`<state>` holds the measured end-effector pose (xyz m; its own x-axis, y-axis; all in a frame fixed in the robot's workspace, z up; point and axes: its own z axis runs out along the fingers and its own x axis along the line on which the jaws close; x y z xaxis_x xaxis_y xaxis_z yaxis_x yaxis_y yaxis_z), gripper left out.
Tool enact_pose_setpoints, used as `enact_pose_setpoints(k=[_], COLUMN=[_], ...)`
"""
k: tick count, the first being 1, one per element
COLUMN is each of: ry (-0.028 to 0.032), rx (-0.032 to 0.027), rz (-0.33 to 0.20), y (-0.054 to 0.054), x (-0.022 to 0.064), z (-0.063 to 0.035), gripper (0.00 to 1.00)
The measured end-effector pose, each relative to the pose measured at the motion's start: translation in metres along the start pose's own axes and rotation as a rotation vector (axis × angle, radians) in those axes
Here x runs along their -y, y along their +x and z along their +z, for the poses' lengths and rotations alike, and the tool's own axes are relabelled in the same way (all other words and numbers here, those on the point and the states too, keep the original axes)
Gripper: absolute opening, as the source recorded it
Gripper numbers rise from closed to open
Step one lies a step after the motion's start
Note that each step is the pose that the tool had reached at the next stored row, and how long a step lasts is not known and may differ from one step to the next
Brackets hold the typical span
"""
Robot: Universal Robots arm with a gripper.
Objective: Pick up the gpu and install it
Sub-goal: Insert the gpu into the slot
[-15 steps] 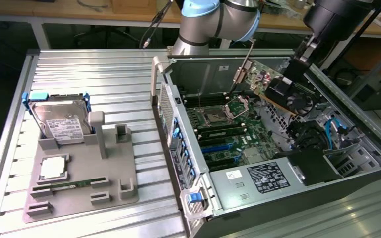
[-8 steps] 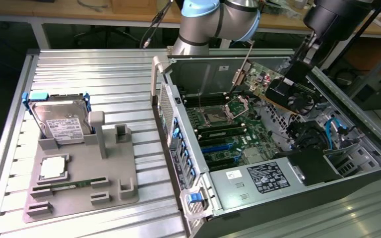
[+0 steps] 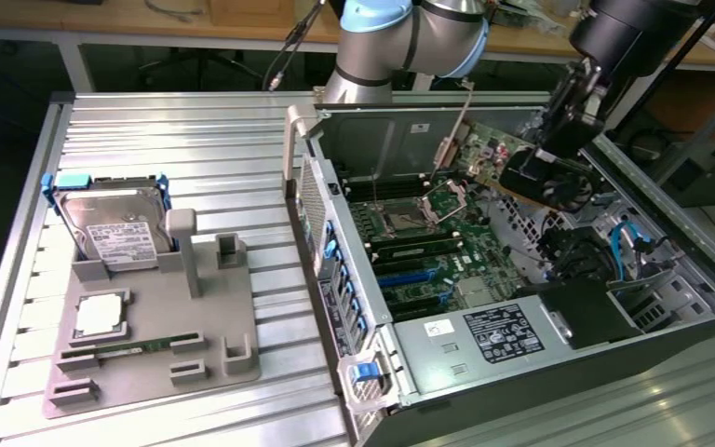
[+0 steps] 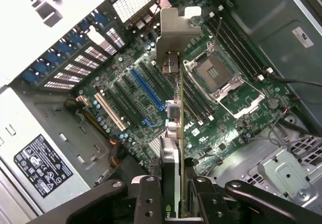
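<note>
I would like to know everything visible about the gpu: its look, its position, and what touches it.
The gpu is a thin green circuit card with a dark round fan on one face and a silver metal bracket at one end. The gripper is shut on it, clamping both faces. It hangs tilted in the air above the motherboard inside the open computer case, not seated in any slot. The wrist view sees it edge-on.

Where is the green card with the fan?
The green card with the dark round fan is gripped by the black tool at the exterior view's right, over the green motherboard inside the open computer case.
</note>
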<state>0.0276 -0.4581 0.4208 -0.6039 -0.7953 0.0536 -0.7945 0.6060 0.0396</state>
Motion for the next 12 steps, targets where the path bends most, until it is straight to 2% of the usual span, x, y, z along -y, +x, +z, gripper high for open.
enact_pose_setpoints(k=[12], ry=[0.0091], rx=[-0.0067], rz=[-0.168], y=[0.0000], x=[0.0000], z=[0.0000], gripper=[0.27])
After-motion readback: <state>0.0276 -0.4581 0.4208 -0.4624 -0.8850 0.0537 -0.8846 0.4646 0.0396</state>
